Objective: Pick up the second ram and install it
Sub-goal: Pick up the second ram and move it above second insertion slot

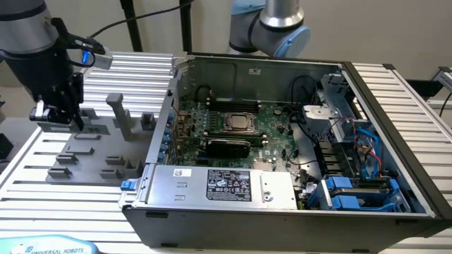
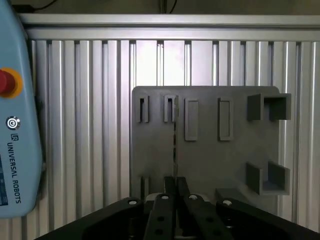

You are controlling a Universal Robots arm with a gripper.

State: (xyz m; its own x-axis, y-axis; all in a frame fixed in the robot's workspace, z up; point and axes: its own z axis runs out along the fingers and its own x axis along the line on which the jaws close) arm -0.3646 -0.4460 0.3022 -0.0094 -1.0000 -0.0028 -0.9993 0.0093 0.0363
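The second ram (image 2: pixel 175 146) is seen edge-on as a thin dark line. It is held clear of the grey holder plate (image 2: pixel 210 155) and runs back between my fingertips. My gripper (image 2: pixel 175 186) has its two black fingers (image 2: pixel 169 186) drawn close together on this stick. From outside, my gripper (image 1: pixel 73 126) points down at the far left corner of the holder plate (image 1: pixel 92 159), to the exterior view's left of the open computer case (image 1: pixel 254 71). The green motherboard (image 1: pixel 272 124) lies inside the case.
Upright grey holder blocks (image 1: pixel 116 114) rise from the plate beside my gripper. A blue teach pendant (image 2: pixel 15 125) lies on the ribbed aluminium table (image 2: pixel 85 125). A power supply (image 1: pixel 219 185) and blue drive bays (image 1: pixel 353 193) take up the case's near side. Another arm's base (image 1: pixel 272 26) stands behind it.
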